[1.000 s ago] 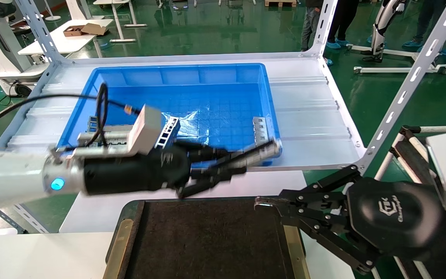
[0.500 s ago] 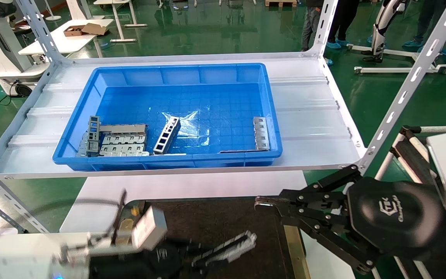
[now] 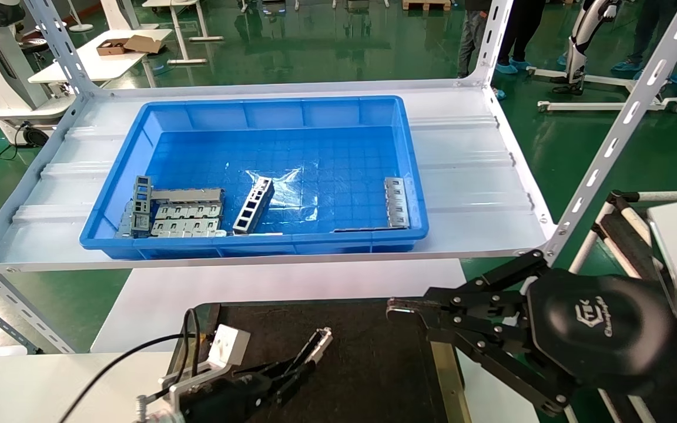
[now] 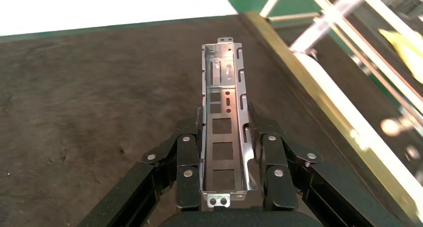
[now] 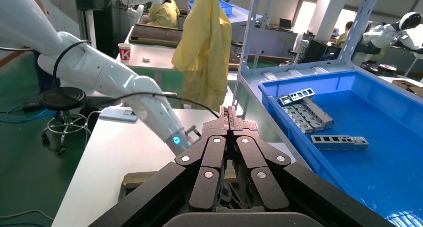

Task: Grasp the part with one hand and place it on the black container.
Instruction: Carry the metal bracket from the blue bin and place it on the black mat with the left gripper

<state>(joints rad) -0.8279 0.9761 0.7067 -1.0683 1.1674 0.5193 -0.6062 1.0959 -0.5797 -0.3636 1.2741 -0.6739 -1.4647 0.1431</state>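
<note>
The part (image 4: 223,122) is sitting lengthwise between the fingers (image 4: 187,157) of the left gripper (image 3: 297,364), which are clenching its two long sides; its free end is pointing away from the wrist, out over the dark mat. In the head view it is tilting upward above the near-left area of the black container (image 3: 368,376), apparently not yet resting on it, though the gap cannot be judged. The container is lying at the near edge of the white worktop (image 3: 291,282), its brass strip (image 3: 447,376) running along the right edge.

The right gripper (image 3: 394,306) is parked well above the container's level, its fingers pressed together on nothing. Behind, on the shelf, the blue bin (image 3: 256,111) is holding the remaining grey pieces.

The main risk looks like an early release: with the part tilted, it could drop on one end, bounce or slide on the mat. The grip is on thin sheet walls, so the part could also twist while being lowered. A drift rightward would pass well below the idle right gripper.
</note>
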